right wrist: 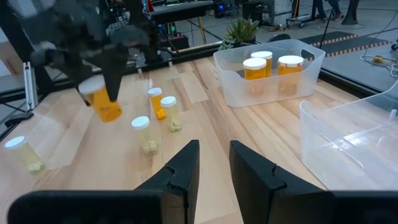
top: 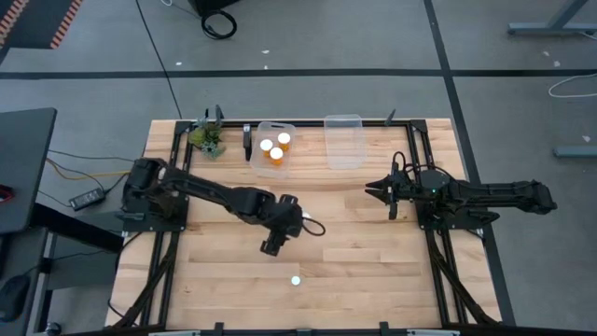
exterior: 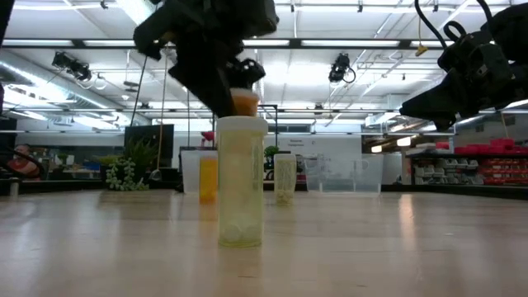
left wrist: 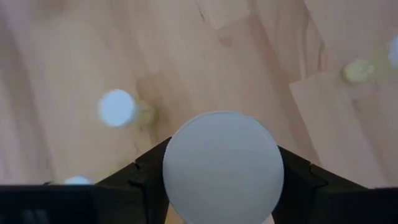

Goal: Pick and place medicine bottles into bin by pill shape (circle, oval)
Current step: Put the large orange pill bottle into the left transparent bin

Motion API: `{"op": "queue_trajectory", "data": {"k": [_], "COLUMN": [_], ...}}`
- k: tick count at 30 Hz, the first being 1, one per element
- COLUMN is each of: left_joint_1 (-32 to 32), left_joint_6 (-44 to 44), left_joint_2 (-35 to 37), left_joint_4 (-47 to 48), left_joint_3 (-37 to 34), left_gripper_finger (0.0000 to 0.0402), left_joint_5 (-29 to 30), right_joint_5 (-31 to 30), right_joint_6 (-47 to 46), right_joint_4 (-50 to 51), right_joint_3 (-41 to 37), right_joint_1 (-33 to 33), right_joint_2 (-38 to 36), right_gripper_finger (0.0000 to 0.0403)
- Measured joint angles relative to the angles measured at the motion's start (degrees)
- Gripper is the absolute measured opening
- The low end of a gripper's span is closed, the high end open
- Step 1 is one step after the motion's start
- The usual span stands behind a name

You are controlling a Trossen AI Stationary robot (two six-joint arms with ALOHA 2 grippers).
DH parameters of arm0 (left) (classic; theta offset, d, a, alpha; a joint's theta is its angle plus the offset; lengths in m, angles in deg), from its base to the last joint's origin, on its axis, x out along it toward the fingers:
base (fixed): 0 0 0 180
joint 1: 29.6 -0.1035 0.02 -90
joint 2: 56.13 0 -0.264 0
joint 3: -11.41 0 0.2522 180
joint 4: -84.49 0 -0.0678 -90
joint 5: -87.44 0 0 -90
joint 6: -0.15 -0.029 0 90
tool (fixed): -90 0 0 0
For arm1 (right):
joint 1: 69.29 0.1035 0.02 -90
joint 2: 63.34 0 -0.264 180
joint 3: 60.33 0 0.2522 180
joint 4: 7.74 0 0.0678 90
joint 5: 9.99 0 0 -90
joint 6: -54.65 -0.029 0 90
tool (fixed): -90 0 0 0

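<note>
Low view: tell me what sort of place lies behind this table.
Probably a robotics lab or workshop in a large industrial hall. Long ceiling light strips hang over an open floor, red shelving stands at the far side, and a wooden table on a taped concrete floor carries two robot arms.

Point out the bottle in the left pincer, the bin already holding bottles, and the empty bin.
Held bottle point(right wrist: 106, 106), right wrist view, orange body.
Filled bin point(top: 276, 169), high view, near rim.
Empty bin point(top: 343, 149), high view, bare floor.

Grey floor point(top: 373, 37) crossed by dark tape lines; ceiling strip lights point(exterior: 140, 10) glow above distant red shelving point(exterior: 483, 161).
</note>
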Motion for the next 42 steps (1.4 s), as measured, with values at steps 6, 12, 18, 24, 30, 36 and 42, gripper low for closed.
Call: {"op": "queue_trajectory", "data": {"k": [6,12,18,24,30,36,42], "left_joint_1": [-2.83,-6.89,-11.89,-17.75,-24.2,-31.08,-37.14], "left_joint_6": [-0.67,-1.92,-4.1,-6.59,-8.29,-8.52,-8.5], "left_joint_2": [5.47,10.16,12.22,12.26,12.26,12.23,12.21], "left_joint_4": [0.96,2.55,3.18,3.13,3.28,2.98,0.62], "left_joint_3": [0.07,0.07,0.04,0.04,0.01,-2.45,-6.42], "left_gripper_finger": [0.021,0.0213,0.0216,0.0211,0.0216,0.021,0.0215], "left_joint_5": [0.06,0.06,0.03,0.06,0.07,0.05,0.06], "right_joint_5": [-0.01,-0.01,0.0,0.01,-0.01,0.0,-0.01], "right_joint_6": [0.0,0.0,0.0,0.0,0.0,0.0,0.0], "right_joint_4": [0.07,0.07,0.07,0.05,0.07,0.07,0.05], "right_joint_3": [0.0,0.0,0.0,0.0,0.0,0.0,0.0], "right_joint_1": [-0.01,0.0,0.01,0.0,-0.01,-0.01,0.0], "right_joint_2": [0.0,0.0,0.0,0.0,0.0,0.0,0.0], "right_gripper_finger": [0.0095,0.0095,0.0095,0.0095,0.0095,0.0095,0.0095]}}
